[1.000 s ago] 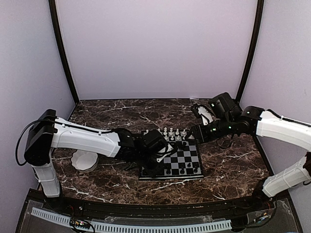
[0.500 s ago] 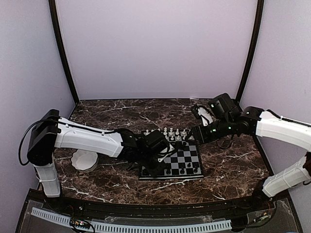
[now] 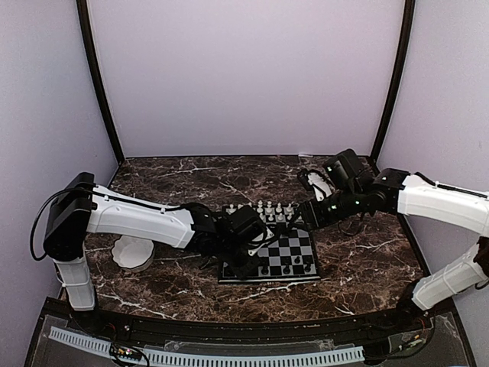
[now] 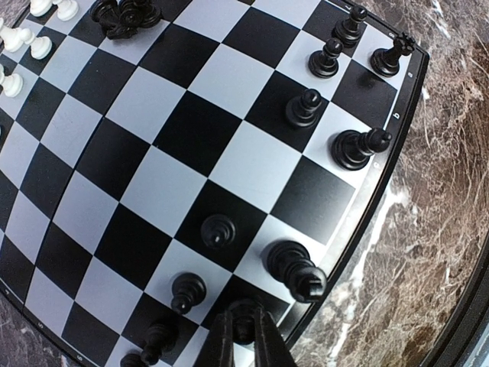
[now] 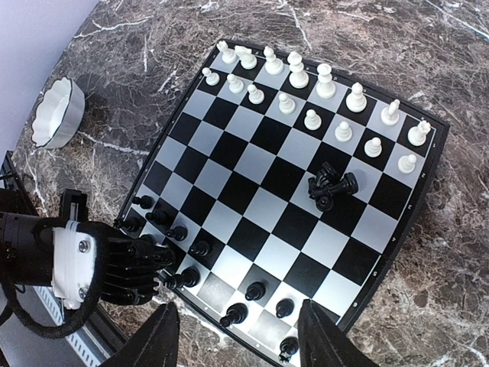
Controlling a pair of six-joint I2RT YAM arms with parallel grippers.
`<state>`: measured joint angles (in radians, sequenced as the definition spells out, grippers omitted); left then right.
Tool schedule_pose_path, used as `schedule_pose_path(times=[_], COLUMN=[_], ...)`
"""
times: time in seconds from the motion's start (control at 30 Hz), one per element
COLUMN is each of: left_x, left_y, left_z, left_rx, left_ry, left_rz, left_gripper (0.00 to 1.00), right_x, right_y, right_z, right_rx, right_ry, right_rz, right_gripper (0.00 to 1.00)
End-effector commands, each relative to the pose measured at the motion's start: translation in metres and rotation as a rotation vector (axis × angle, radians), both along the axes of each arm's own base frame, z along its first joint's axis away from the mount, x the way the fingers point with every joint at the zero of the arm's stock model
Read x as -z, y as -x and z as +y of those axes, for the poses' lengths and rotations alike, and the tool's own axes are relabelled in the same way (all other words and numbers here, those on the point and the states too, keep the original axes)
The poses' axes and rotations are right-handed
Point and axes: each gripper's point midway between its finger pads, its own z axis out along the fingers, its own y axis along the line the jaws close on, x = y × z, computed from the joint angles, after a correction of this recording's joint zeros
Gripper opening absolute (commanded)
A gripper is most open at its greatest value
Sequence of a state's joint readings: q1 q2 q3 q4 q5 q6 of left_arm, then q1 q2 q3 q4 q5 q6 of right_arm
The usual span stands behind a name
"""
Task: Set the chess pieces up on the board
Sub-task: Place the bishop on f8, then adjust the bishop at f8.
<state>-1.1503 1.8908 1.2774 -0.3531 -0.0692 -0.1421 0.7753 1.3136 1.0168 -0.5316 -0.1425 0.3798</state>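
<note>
Top external: the board (image 3: 279, 248) lay on the dark tabletop (image 3: 367, 252) between the two arms, with a white bowl (image 3: 131, 252) well to its left.
Left hand (image 4: 243, 330): sat low over the board's near left corner. Its fingers were drawn together on a black piece (image 4: 243, 307) at the near edge row. Whether that piece touched the board could not be told.
Right hand (image 5: 238, 306): hung above the board's far right side. Its fingers (image 5: 162, 336) were spread wide apart with nothing between them.
White pieces (image 5: 306, 92): stood upright in the two far rows, the taller ones along the far edge and the pawns one row nearer.
Black pieces (image 4: 306, 107): several stood upright, spread along the two near rows.
Heap (image 5: 330, 185): a few black pieces lay tipped over and touching one another on the board's far right part, just on the near side of the white pawns.
</note>
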Motion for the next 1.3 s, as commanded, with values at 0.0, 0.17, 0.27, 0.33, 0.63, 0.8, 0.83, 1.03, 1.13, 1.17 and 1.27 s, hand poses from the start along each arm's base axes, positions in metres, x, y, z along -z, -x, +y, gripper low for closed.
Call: schedule_pose_path(times=[0.0, 0.17, 0.27, 0.33, 0.63, 0.8, 0.83, 1.03, 1.13, 1.17, 1.27], left_x=[-0.004, -0.008, -0.011, -0.014, -0.022, -0.021, -0.021, -0.019, -0.017, -0.015, -0.01], left_y=[0.002, 0.002, 0.001, 0.001, 0.003, 0.005, 0.005, 0.005, 0.003, 0.003, 0.004], left_z=[-0.001, -0.002, -0.003, -0.003, -0.003, -0.002, -0.002, -0.005, -0.006, -0.007, -0.007], left_rx=[0.007, 0.021, 0.025, 0.026, 0.049, 0.049, 0.05, 0.053, 0.048, 0.048, 0.044], left_ry=[-0.013, -0.011, -0.012, -0.015, -0.016, -0.017, -0.015, -0.003, -0.002, -0.004, -0.017], left_rz=[0.003, -0.001, -0.005, -0.006, -0.01, 0.0, 0.004, 0.016, 0.024, 0.029, 0.043], left_gripper=[0.1, 0.11, 0.13, 0.15, 0.19, 0.19, 0.18, 0.18, 0.18, 0.18, 0.18], right_x=[-0.004, -0.007, -0.011, -0.012, -0.01, -0.01, -0.01, -0.007, -0.005, -0.006, -0.005], right_y=[-0.004, -0.007, -0.011, -0.013, -0.018, -0.02, -0.021, -0.022, -0.02, -0.02, -0.02], right_z=[0.004, 0.003, 0.002, 0.001, 0.003, 0.004, 0.004, 0.004, 0.004, 0.004, 0.003], right_rx=[-0.009, -0.003, 0.006, 0.009, 0.003, 0.0, 0.001, -0.004, -0.004, -0.004, -0.001], right_ry=[-0.015, -0.008, -0.007, -0.007, -0.007, -0.009, -0.01, -0.006, -0.007, -0.007, -0.006], right_rz=[-0.009, -0.024, -0.044, -0.047, -0.046, -0.048, -0.048, -0.04, -0.033, -0.033, -0.033], right_gripper=[0.54, 0.55, 0.55, 0.55, 0.55, 0.55, 0.55, 0.55, 0.55, 0.55, 0.55])
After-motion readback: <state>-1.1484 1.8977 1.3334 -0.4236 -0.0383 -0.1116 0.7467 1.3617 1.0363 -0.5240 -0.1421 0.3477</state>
